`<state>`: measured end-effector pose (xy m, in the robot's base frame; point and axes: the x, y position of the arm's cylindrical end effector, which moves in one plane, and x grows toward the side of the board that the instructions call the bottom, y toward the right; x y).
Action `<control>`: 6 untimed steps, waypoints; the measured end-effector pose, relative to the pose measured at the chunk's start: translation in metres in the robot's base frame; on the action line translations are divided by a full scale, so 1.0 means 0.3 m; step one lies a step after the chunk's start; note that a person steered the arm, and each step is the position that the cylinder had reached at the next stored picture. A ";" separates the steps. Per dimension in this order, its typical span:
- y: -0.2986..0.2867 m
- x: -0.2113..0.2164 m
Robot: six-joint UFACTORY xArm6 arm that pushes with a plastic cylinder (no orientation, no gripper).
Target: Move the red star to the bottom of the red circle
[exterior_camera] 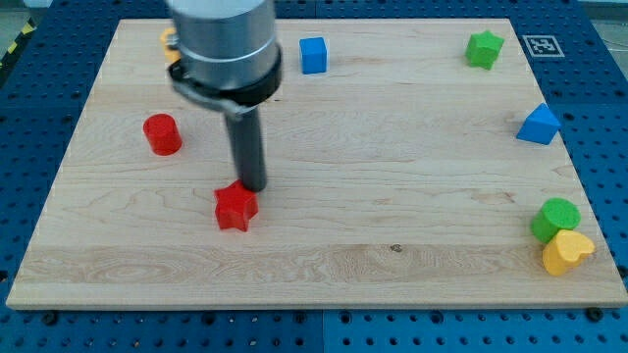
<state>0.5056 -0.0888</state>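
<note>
The red star [235,207] lies on the wooden board at the lower left of the middle. The red circle [163,134], a short cylinder, stands up and to the left of it, well apart. My tip [251,186] is at the star's upper right edge, touching or almost touching it. The arm's grey body [224,44] hangs over the board's top left.
A blue cube [312,55] sits near the top middle. A yellow block [170,44] is partly hidden behind the arm. A green star [484,48] is top right, a blue triangle [539,125] at right. A green circle [555,218] touches a yellow heart [567,252] at bottom right.
</note>
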 end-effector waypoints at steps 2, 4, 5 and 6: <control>-0.146 0.163; 0.186 0.163; 0.249 0.322; 0.082 0.360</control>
<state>0.6136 -0.0643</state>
